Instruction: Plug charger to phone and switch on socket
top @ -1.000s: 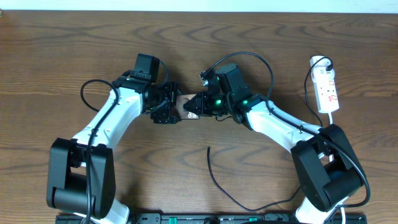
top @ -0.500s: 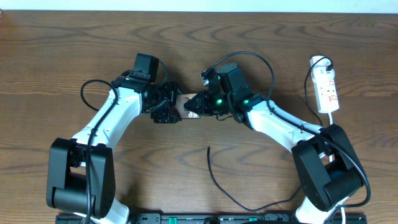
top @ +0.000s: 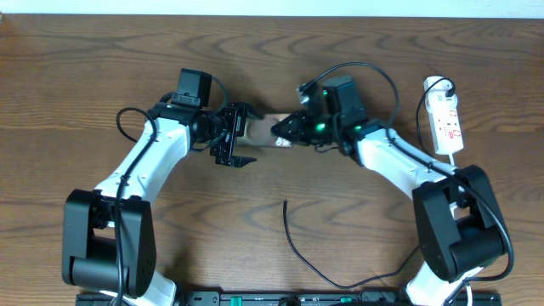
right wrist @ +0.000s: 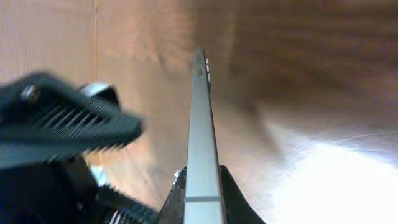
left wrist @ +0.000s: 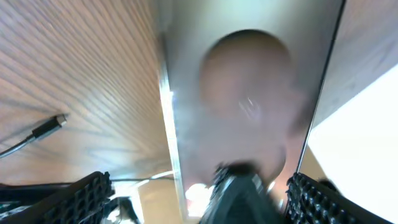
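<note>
Pinching one end of the flat bronze-brown phone (top: 262, 126), the right gripper (top: 282, 132) points the slab's long axis at the left gripper (top: 240, 136), whose jaws stand spread and empty. On the wooden tabletop (top: 85, 68), the long thin black charger cable (top: 285, 212) ends nearer the robot's base, apart from both.

I see the table (top: 85, 68) from my console as brown wood with darker wavy grain. The phone (top: 262, 127) at centre reads bronze-brown, and its edge looks pale and metallic in the right wrist view. The charger (top: 293, 242) at 6 o'clock is thin and black. The socket (top: 448, 123) at 3 o'clock is white with red marks. The left arm (top: 144, 157) and right arm (top: 395, 157) are white with black joints. The left gripper (top: 231, 136) and right gripper (top: 285, 132) are black, and a green light (top: 321, 127) glows on the right arm.
</note>
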Available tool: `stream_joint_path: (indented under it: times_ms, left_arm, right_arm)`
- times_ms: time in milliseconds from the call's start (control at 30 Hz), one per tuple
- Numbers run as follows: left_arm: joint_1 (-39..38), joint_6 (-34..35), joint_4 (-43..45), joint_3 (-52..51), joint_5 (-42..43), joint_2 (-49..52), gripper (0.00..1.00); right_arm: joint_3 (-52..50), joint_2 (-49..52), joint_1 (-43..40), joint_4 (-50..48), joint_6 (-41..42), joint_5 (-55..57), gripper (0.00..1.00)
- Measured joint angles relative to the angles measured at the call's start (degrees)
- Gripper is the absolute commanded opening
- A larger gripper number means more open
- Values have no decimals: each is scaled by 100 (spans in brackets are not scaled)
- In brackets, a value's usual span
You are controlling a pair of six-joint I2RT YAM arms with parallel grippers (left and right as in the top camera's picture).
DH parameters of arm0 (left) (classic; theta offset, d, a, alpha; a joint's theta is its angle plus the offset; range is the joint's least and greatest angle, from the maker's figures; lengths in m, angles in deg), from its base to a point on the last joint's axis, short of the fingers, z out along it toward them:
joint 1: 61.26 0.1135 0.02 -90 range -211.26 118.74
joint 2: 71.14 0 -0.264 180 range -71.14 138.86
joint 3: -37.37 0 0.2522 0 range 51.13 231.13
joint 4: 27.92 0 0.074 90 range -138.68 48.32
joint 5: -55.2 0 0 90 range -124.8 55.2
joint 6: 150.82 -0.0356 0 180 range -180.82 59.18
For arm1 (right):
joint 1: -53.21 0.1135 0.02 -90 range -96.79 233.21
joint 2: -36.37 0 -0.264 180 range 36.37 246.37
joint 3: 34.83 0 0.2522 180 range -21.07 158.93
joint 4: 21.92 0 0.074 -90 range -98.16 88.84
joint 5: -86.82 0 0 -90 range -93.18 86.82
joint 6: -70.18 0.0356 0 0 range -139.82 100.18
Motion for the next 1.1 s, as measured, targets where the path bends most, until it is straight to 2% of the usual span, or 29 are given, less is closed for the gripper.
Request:
stream_joint_path:
  times_ms: [100, 267, 400, 633, 833, 867, 900, 933, 967, 1033, 1100]
  left_arm:
    - [42, -201, 42, 0, 168, 0, 92]
    - [48, -658, 627, 2, 566, -33, 92]
    - [48, -1025, 940, 2, 826, -186, 92]
    - [52, -1399, 1370, 4, 1043, -334, 92]
    - [173, -1663, 2006, 4, 1073, -334, 92]
    - [205, -1707, 2055, 4, 1071, -334, 78]
    - [236, -1722, 2096, 4, 1067, -334, 60]
    - [258, -1773, 2124, 4, 1067, -334, 49]
    - [282, -1816, 2162, 4, 1067, -334, 49]
    - [321, -1899, 2184, 4, 1069, -334, 98]
    - [363, -1954, 2179, 4, 1067, -334, 98]
  right_arm:
    - [0, 0, -131, 0, 0, 46, 1]
    - [0, 0, -275, 0, 24, 48, 1]
    - [0, 0, -522, -33, 361, 42, 1]
    - [-2, 4, -1019, -739, 1902, -313, 1]
    - [-4, 11, -1137, -2286, 3722, -769, 1]
    - [-2, 11, -1134, -2490, 3952, -828, 1]
    - [-2, 11, -1134, -2721, 4168, -879, 1]
    - [-2, 11, -1132, -2951, 4363, -929, 1]
    - [-2, 11, -1132, -3082, 4503, -957, 1]
    - [-2, 11, -1134, -3305, 4771, -1023, 1]
    - [-2, 11, -1134, -3346, 4916, -1054, 1]
